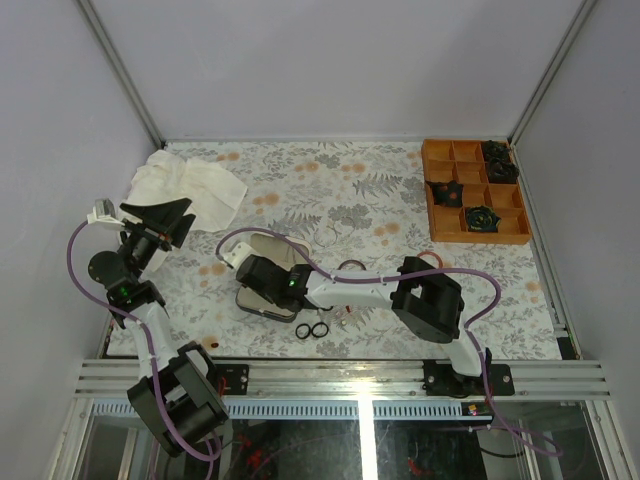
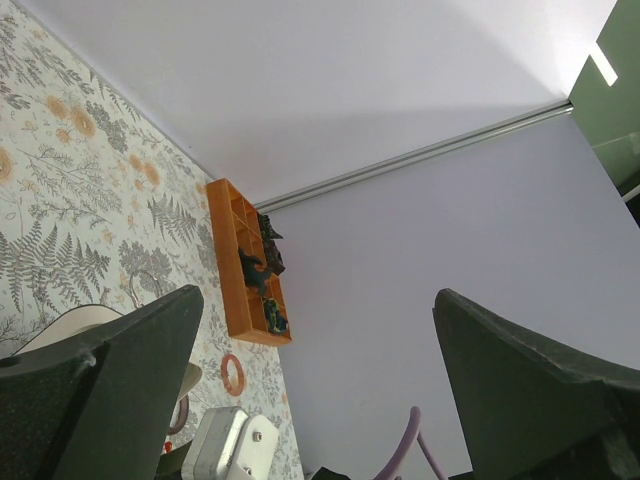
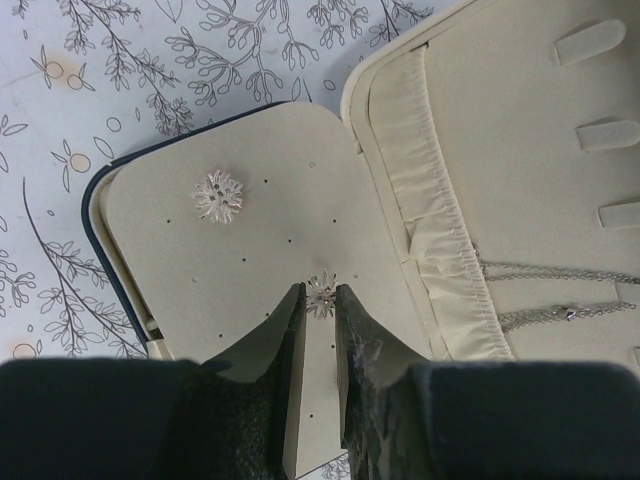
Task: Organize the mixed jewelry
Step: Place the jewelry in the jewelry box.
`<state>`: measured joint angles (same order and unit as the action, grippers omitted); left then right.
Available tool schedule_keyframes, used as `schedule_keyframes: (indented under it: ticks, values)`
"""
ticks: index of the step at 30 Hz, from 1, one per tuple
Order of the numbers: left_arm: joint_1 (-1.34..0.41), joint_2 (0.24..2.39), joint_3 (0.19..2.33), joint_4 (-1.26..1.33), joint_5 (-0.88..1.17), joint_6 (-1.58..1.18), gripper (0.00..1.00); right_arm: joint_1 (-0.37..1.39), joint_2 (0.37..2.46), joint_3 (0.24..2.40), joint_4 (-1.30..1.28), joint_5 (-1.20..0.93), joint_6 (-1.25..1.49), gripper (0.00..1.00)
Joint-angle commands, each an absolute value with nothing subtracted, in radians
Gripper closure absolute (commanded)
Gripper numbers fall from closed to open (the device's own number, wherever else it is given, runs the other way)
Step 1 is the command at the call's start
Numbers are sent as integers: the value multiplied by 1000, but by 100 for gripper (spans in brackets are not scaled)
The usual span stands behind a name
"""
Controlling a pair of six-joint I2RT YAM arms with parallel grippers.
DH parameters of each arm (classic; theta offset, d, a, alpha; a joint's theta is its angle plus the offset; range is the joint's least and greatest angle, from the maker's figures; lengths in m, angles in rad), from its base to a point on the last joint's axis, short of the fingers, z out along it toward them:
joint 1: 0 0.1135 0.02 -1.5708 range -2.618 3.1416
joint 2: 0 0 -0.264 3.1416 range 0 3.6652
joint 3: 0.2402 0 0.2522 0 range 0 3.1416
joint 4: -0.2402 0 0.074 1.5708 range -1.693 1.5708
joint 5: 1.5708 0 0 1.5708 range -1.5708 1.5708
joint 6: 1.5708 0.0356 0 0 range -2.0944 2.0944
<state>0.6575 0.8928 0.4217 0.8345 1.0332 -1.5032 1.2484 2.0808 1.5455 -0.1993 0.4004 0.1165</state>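
Observation:
In the right wrist view my right gripper [image 3: 321, 287] is shut on a small silver starburst earring [image 3: 322, 298], against the cream perforated panel of the open navy case [image 3: 150, 240]. A second starburst earring [image 3: 217, 195] sits on that panel. Thin silver chains [image 3: 560, 295] lie in the case's other half. From above, the right gripper [image 1: 262, 275] hovers over the case [image 1: 250, 303]. Two small black rings [image 1: 311, 330], a silver hoop [image 1: 327, 236] and a reddish bangle [image 1: 430, 258] lie on the table. My left gripper [image 1: 160, 222] is raised at the left, open and empty.
An orange divided tray [image 1: 440, 195] with black rosettes stands at the back right; the left wrist view shows the tray [image 2: 228, 270] and a bangle [image 2: 233, 373] too. A crumpled white cloth [image 1: 190, 185] lies at the back left. Grey walls enclose the floral table.

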Motion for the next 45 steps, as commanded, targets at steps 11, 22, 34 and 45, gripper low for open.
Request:
schedule_keyframes:
  ticks: [11,22,34,45]
  values:
    - [670,881,417,887,1056,-1508,0,1244,2087,1528,-174,415,135,79]
    - [670,881,418,887,1057,-1508,0,1244,2100,1536,-169,413,134,80]
    - [670,882,424,888,1057,-1509,0,1241,2112,1560,-172,431,129,79]
    - [670,881,424,887,1057,-1511,0,1239,2086,1530,-162,434,133,80]
